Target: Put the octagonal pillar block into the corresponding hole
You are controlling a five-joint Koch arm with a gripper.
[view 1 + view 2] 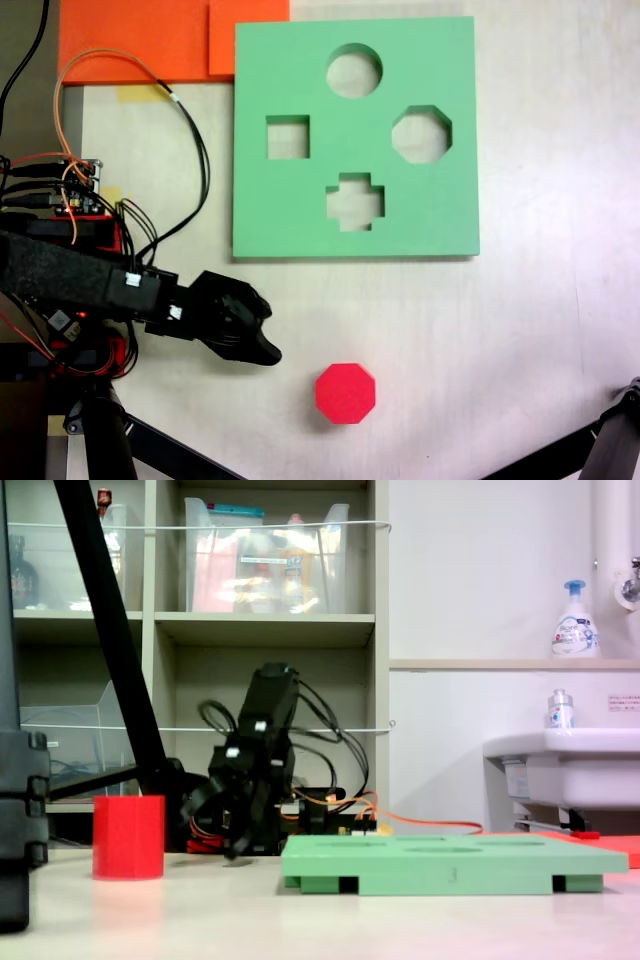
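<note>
The octagonal pillar block [346, 392] is a small red prism standing upright on the pale table, below the green foam board [290, 215] in the first exterior view. In the second exterior view the block [128, 837] stands left of the board [450, 868]. The corresponding hole [421, 134] is the eight-sided cutout at the board's right side; it holds nothing. My black gripper [272, 330] hovers to the block's upper left, a short gap away, jaws apart and holding nothing. In the second exterior view the gripper [222, 830] hangs low between block and board.
The board also has a round [354, 70], a square [287, 137] and a cross-shaped cutout [355, 201]. Orange foam sheets [150, 40] lie at top left. Cables and the arm's base [70, 210] fill the left edge. Black stand legs [600, 445] cross the bottom corners.
</note>
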